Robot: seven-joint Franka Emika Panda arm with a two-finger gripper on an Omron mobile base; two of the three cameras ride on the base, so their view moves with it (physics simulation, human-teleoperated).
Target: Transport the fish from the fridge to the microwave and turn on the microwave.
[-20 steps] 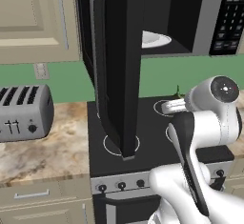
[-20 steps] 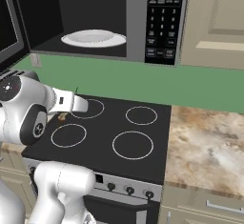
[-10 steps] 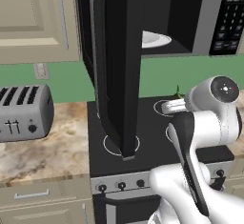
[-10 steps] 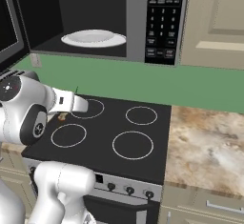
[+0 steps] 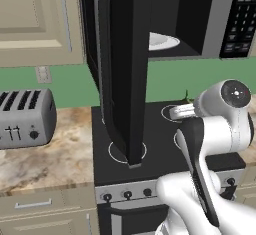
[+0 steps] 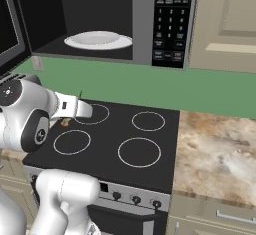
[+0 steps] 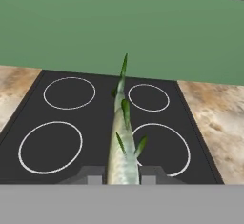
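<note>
My gripper is shut on the fish, a slim greenish-grey piece that points away from the hand over the black stove top. In the right base view the gripper hovers above the stove's rear left burner, with the fish's thin tip sticking up. The microwave hangs above the stove with its door swung wide open. Inside it lies a white plate, and its keypad is on the right. The gripper is below and in front of the cavity. The fridge is out of view.
A silver toaster stands on the marble counter left of the stove. More counter stretches to the stove's right. Beige cabinets flank the microwave, and the open door juts out over the stove's left side.
</note>
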